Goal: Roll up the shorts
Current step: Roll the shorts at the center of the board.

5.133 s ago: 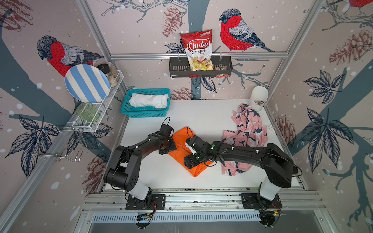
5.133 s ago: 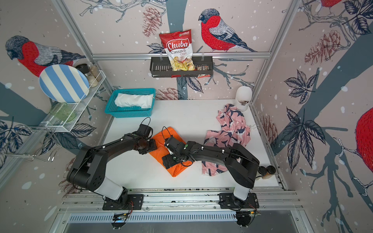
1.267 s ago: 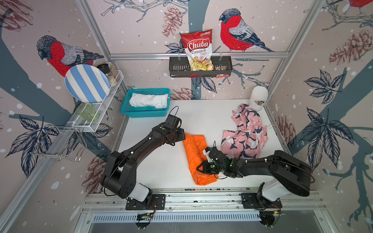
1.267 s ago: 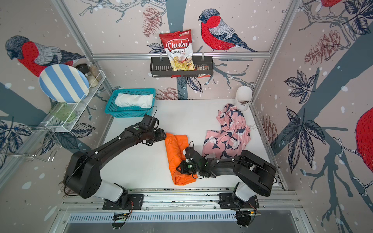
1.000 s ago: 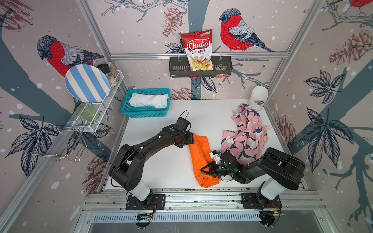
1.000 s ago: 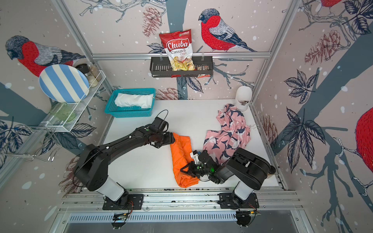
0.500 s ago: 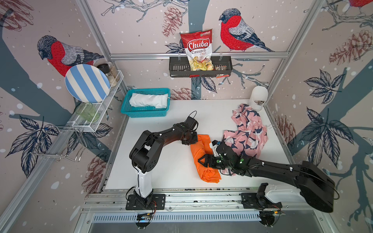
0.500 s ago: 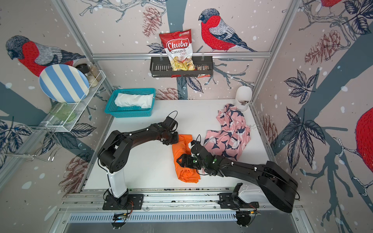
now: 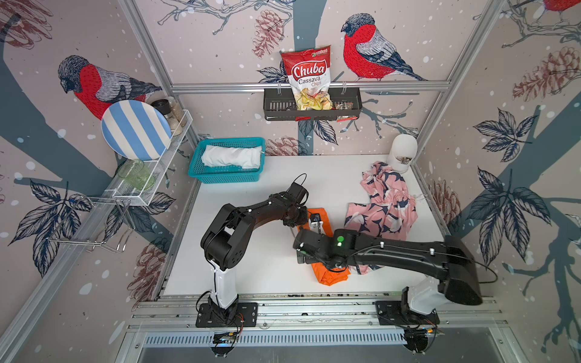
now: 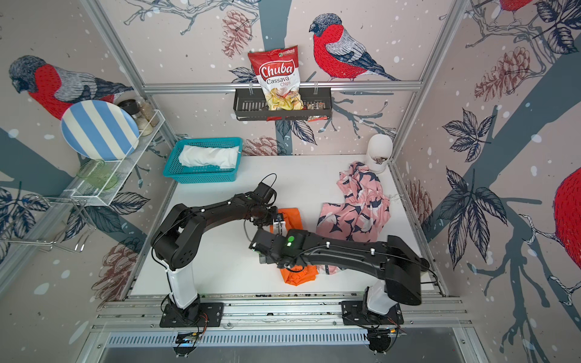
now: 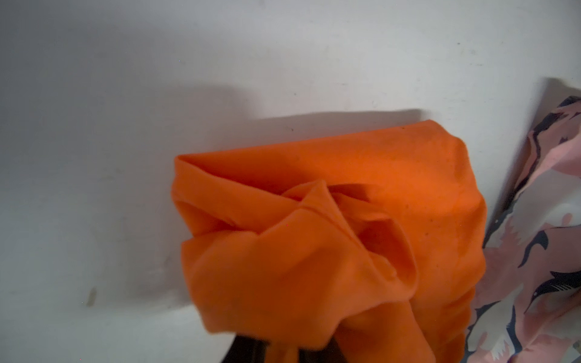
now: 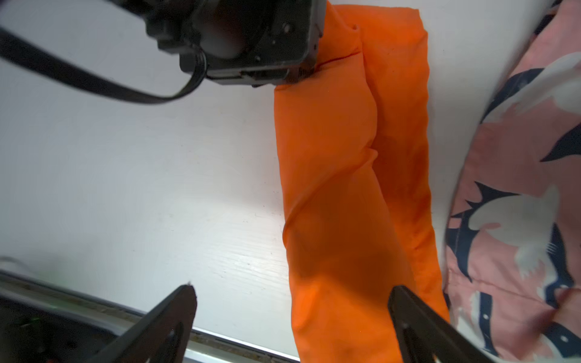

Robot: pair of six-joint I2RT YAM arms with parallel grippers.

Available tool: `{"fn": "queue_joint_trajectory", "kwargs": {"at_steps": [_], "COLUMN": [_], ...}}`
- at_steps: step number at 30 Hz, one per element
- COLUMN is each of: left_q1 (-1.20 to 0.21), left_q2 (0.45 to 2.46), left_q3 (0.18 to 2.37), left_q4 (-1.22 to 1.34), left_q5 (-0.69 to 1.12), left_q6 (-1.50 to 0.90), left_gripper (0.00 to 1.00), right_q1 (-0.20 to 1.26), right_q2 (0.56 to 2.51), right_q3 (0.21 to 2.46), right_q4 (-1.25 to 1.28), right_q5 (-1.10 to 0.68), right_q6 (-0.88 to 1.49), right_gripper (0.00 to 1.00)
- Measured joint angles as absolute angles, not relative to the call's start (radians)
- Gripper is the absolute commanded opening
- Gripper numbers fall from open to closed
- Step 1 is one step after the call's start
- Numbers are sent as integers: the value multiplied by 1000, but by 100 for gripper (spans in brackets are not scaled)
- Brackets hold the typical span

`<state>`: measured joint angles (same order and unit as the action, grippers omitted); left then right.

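Note:
The orange shorts (image 9: pixel 330 276) lie as a long narrow roll on the white table, running front to back in both top views (image 10: pixel 298 273). My left gripper (image 9: pixel 306 217) is at the roll's far end, shut on bunched orange cloth (image 11: pixel 377 176) that hides most of its jaws. My right gripper (image 12: pixel 290 301) hangs open above the roll's near end (image 12: pixel 339 188), gripping nothing. The pink patterned shorts (image 9: pixel 386 207) lie crumpled just right of the roll. The white shorts (image 9: pixel 232 157) sit rolled in the basket.
A teal basket (image 9: pixel 226 177) stands at the back left of the table and a white jar (image 9: pixel 404 151) at the back right. A wire shelf with a striped plate (image 9: pixel 135 130) hangs on the left wall. A chips bag (image 9: pixel 309 78) sits in the back rack.
My right gripper has risen above the orange roll's near end. My left gripper has closed on the far end. The roll has shifted right.

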<state>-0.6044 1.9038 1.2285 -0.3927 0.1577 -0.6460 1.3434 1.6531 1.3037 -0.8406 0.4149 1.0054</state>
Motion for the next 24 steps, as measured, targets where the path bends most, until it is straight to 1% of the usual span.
{"fn": "queue_joint_trajectory", "kwargs": {"at_steps": [3,7,10,11,12,13,14,16,18,20,24], "left_q1": [-604,-599,-588,-584,-579,-574,-569,-553,-537,-514,-465], "left_q2": [1904,1900,1896,1895,1893,1888,1881,1854,1819,1769,1641], "left_q3": [1221,1209,1195,1190,1185,1177,1170,1144,1116,1079,1004], "left_q4": [-380,-365,-348,-345,-343,-341,-340,-342,-348,-355,-378], "left_q5": [162,176,191,196,200,204,206,207,206,198,159], "left_q6": [-641,-628,-626,-623,-621,-620,-620,-618,-613,-609,-601], "left_gripper": [19,19,19,19,19,18,18,18,21,22,27], "right_q1": [1388,1391,1391,1391,1389,1388,1387,1391,1400,1402,1402], "right_q2": [1807,2010,2125,2146,2156,2158,2157,2140,2106,2065,1968], "right_q3": [1391,1469,1494,1494,1492,1485,1477,1455,1441,1430,1379], "right_q4": [-968,-1105,-1180,-1211,-1232,-1237,-1236,-1217,-1179,-1129,-976], "right_q5": [482,565,623,669,688,701,704,693,675,640,511], "right_q6": [1048,1079,1099,1113,1116,1113,1105,1090,1059,1015,935], "right_gripper": [100,100,100,98,93,84,75,54,46,42,40]}}
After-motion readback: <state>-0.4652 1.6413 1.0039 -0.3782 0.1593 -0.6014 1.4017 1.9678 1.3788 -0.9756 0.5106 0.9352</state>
